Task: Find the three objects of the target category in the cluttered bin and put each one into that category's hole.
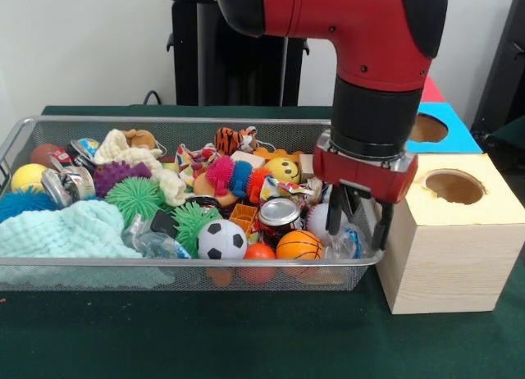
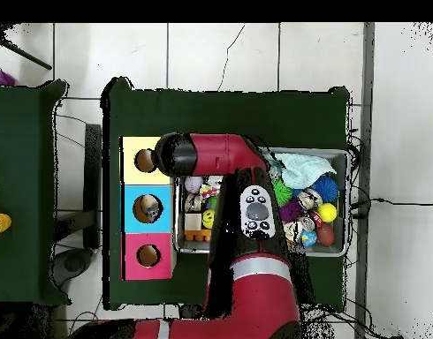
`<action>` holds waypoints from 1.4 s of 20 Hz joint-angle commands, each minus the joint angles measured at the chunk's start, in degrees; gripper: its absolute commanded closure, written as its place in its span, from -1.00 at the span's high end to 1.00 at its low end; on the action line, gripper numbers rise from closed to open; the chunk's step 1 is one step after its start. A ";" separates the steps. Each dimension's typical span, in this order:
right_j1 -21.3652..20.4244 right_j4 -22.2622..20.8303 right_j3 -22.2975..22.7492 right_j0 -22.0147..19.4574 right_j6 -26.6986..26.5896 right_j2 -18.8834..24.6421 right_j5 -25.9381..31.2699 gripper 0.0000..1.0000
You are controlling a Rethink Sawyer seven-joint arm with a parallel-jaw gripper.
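My gripper (image 1: 358, 225) hangs open at one end of the wire bin (image 1: 25, 130), its fingers down among the clutter. I see nothing held between them. A white ball (image 1: 318, 220) lies just beside one finger (image 1: 335, 219), with crumpled clear plastic (image 1: 344, 244) below. Close by are a mini basketball (image 1: 299, 246), a soccer ball (image 1: 221, 241), an orange ball (image 1: 259, 253) and a soda can (image 1: 280, 216). Beside the bin stands a wooden box with a round hole (image 1: 454, 186). In the overhead view the arm (image 2: 222, 159) hides the gripper.
Behind the wooden box are a blue box with a hole (image 1: 427, 129) and a red one (image 1: 431, 90). The bin also holds a teal cloth (image 1: 66, 231), green spiky balls (image 1: 135, 197), a smiley ball (image 1: 283, 170), a tiger toy (image 1: 234, 139) and a yellow ball (image 1: 27, 178).
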 commanded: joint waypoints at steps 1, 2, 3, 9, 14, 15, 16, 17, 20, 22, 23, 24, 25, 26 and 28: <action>0.11 0.76 6.89 -2.45 2.70 3.44 -3.17 1.00; 0.43 0.62 6.88 -2.75 2.40 3.67 -3.55 1.00; 0.51 0.54 7.06 -3.03 2.11 3.89 -3.74 1.00; -0.05 0.12 8.75 -3.10 2.53 3.52 -4.54 1.00; -1.47 0.66 10.52 -2.09 4.39 2.65 -4.74 1.00; -1.68 0.79 10.95 -1.82 4.85 2.49 -4.90 1.00; -1.67 0.84 11.13 -1.52 5.34 2.25 -5.24 1.00; -1.54 0.93 11.28 -1.34 5.70 2.19 -5.62 1.00; -1.04 1.20 11.49 -0.75 6.75 1.97 -6.74 1.00; -0.74 1.43 11.33 -0.12 7.53 1.61 -7.20 1.00; -0.58 1.56 11.20 0.23 7.94 1.39 -7.38 1.00; -0.36 1.74 10.82 0.25 7.95 1.35 -7.22 1.00; -0.11 1.81 10.52 0.37 7.95 1.29 -7.33 1.00; 0.41 1.88 10.04 0.42 7.97 1.27 -7.52 1.00; 1.70 1.93 8.81 0.58 8.00 1.12 -8.03 1.00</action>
